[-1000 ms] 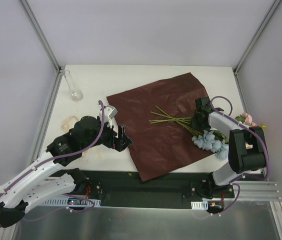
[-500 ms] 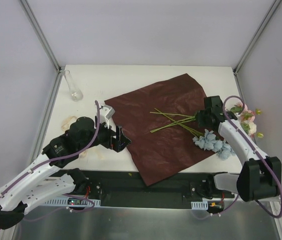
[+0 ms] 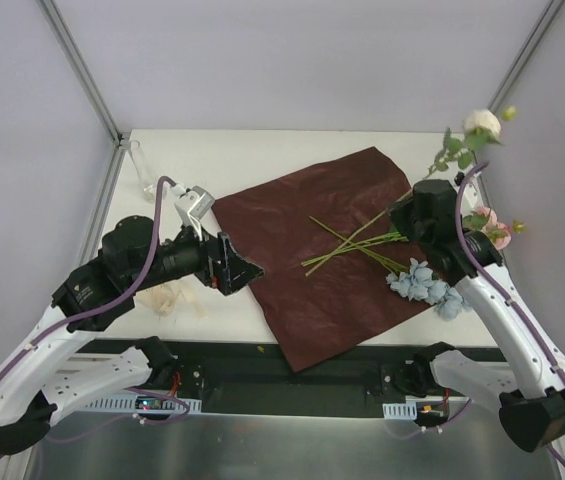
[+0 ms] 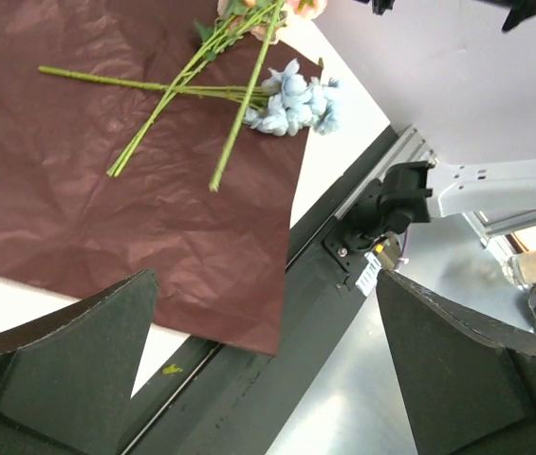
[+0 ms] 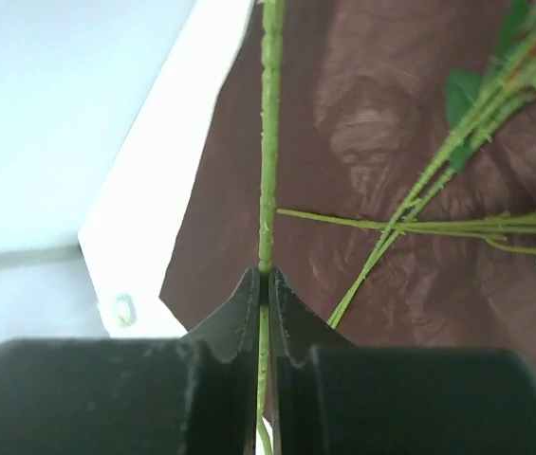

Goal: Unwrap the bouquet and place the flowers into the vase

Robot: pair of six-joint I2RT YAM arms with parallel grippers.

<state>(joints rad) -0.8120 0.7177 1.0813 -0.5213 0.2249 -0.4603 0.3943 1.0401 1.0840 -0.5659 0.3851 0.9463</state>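
Unwrapping looks done: the wrapping paper (image 3: 302, 270) lies flat mid-frame. The right gripper (image 5: 265, 277) is clenched on one flower (image 3: 481, 122) by its stem, bloom up at upper right, close to the wall post (image 3: 522, 60). The left gripper (image 4: 263, 284) is wide open and holds nothing. Next job, I'd guess, is swinging that stem over to the vase (image 3: 142, 165) at upper left. It's got a skinny neck and sits near the table (image 3: 262, 150) edge, so aim carefully. The top strip looks like the roomiest route.

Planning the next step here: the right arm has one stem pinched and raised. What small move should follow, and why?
Probably swing the right gripper leftward toward the vase, jaws kept shut. They clamp one flower stem, its cream bloom up in the air, while the vase stands at the far left, beyond the wrapping paper.
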